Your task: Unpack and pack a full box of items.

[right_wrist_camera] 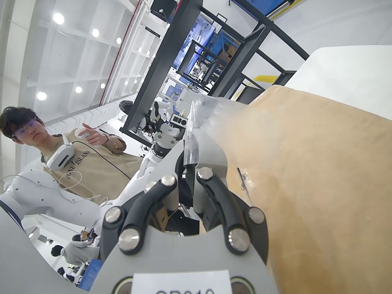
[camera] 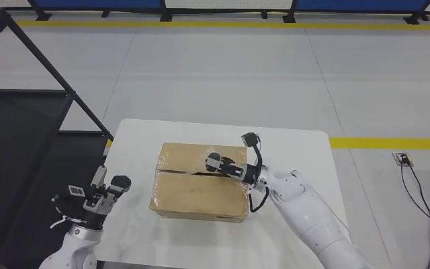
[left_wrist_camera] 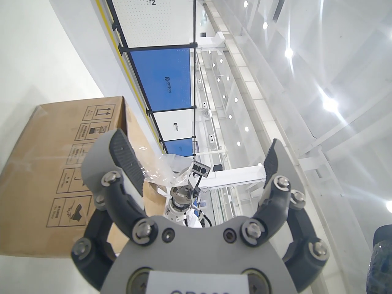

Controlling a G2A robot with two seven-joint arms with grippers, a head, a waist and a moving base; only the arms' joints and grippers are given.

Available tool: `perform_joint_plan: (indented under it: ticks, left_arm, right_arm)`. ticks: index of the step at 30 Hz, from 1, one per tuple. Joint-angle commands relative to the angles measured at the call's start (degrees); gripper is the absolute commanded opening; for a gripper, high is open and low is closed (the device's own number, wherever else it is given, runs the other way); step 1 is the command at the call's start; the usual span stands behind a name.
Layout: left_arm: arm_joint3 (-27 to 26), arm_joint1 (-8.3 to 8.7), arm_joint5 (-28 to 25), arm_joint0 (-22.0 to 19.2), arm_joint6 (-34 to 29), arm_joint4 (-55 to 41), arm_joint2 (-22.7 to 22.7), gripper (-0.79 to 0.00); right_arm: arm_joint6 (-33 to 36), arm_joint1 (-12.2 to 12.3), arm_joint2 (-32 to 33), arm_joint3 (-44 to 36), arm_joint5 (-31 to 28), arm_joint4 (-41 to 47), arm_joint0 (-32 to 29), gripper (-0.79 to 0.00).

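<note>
I have the right gripper clamped on a loose strip of clear tape over the closed box mid-table, apparently to peel its seal, while the left gripper, jaws apart, hovers near the table's left edge.

- Right gripper, grey metal with black linkages: I read its fingers as pinched together on the item below.
- Strip of clear, crinkled plastic tape: one end sits between the fingers, and the rest runs along the box's top edge.
- Brown cardboard box: its broad face lies just beside the gripper.
- White table: I see a rounded corner beyond the box.
- Black metal frame: posts and crossbars stand behind the table.
</note>
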Motion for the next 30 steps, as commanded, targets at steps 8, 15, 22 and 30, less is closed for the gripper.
perform_joint_plan:
  ticks: [8,15,22,30]
  left_arm:
    - [-3.8,0.12,2.2,-1.8,-1.5,4.2,3.8,0.000]
    - [-0.8,0.08,8.4,-9.1,-2.1,7.3,9.4,0.000]
    - [5.8,0.06,12.7,-16.1,-4.4,7.6,13.2,0.000]
    - [10.4,0.05,13.1,-18.8,-5.5,8.4,15.7,0.000]
  right_arm:
    - [0.1,0.0,0.0,0.1,0.0,0.1,0.0,-0.785]
    - [-1.4,0.2,0.3,-1.8,1.4,-1.1,-1.0,-0.785]
    - [-2.2,1.1,2.0,-6.0,3.3,-3.7,-3.4,-0.785]
    - [-1.9,1.6,3.1,-8.0,4.7,-5.2,-4.4,-0.597]
